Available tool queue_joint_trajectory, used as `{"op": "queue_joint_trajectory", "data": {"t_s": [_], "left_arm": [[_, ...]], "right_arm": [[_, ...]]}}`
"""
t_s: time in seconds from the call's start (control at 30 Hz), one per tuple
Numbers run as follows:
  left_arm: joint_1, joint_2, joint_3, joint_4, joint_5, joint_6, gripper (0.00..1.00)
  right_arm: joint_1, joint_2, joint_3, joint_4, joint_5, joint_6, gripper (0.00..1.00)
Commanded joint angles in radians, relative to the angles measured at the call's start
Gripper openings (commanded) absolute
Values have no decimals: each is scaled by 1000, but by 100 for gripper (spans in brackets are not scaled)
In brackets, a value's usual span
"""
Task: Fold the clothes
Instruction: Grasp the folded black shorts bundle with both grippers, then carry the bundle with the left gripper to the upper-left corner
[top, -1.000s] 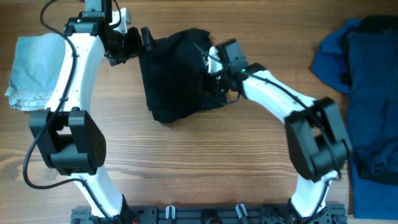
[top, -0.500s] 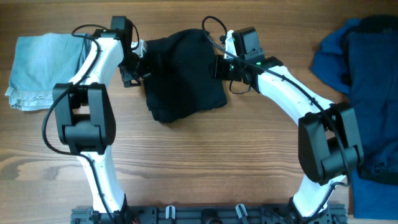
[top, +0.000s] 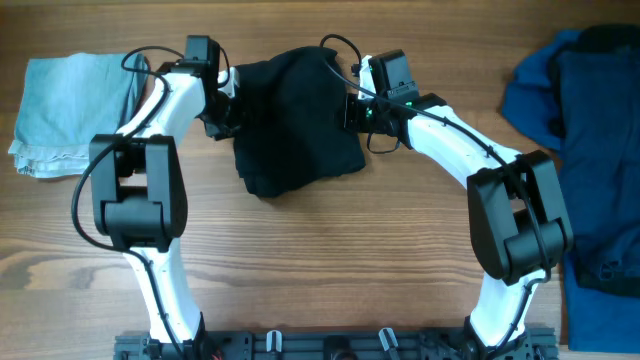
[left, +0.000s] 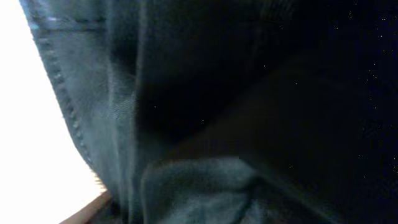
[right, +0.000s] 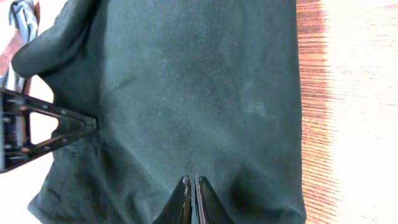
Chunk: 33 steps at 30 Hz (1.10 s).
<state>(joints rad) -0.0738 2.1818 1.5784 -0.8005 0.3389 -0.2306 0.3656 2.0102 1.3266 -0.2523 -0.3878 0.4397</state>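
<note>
The clothes (top: 295, 120), a pair of black shorts, lie bunched at the back middle of the table. My left gripper (top: 224, 100) is pressed against their left edge. In the left wrist view dark fabric (left: 186, 93) fills the frame and hides the fingers, so I cannot tell how the jaws stand. My right gripper (top: 352, 108) is at the shorts' right edge. In the right wrist view it (right: 191, 180) is shut, tips together, with the cloth (right: 199, 93) lying smooth beneath them.
A pale blue folded cloth (top: 60, 115) lies at the far left, close behind the left arm. A deep blue rumpled garment heap (top: 580, 150) covers the right edge. Bare wooden table (top: 320, 270) stretches in front of the shorts.
The left arm has swung in from the back and brought its gripper onto the shorts' left edge. The right gripper has shifted slightly back along the right edge, and the cloth there has smoothed.
</note>
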Motion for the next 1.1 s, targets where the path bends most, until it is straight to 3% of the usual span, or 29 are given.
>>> {"op": "queue_joint_trajectory", "data": {"t_s": [0.0,0.07,0.13,0.27,0.5,0.57,0.6,0.63,0.7,0.73,1.07], "left_arm": [[-38,40,-29,2,5,-13,46],[-47,40,-29,12,4,-13,29],[-50,40,-29,21,4,-13,4],[-35,32,-11,29,0,19,4],[-22,-108,66,28,-52,40,4],[-20,-152,70,37,-106,40,4],[-18,-172,71,47,-138,40,4],[-17,-187,71,56,-158,40,4],[-11,-228,71,96,-211,43,4],[-7,-241,71,107,-217,43,4],[66,-297,72,222,-267,70,4]], "right_arm": [[11,13,7,-1,-16,-19,4],[11,14,7,-3,-16,-19,4],[11,14,7,-13,-17,-20,4],[4,-3,17,-16,-15,-62,4],[-135,-239,27,-151,-15,-71,8],[-165,-263,27,-189,-14,-73,24],[-183,-268,27,-218,-11,-72,45],[-194,-267,27,-233,-11,-72,60],[-211,-266,23,-288,5,-72,79],[-212,-266,23,-300,18,-72,96],[-212,-266,23,-302,30,-70,100]]}}
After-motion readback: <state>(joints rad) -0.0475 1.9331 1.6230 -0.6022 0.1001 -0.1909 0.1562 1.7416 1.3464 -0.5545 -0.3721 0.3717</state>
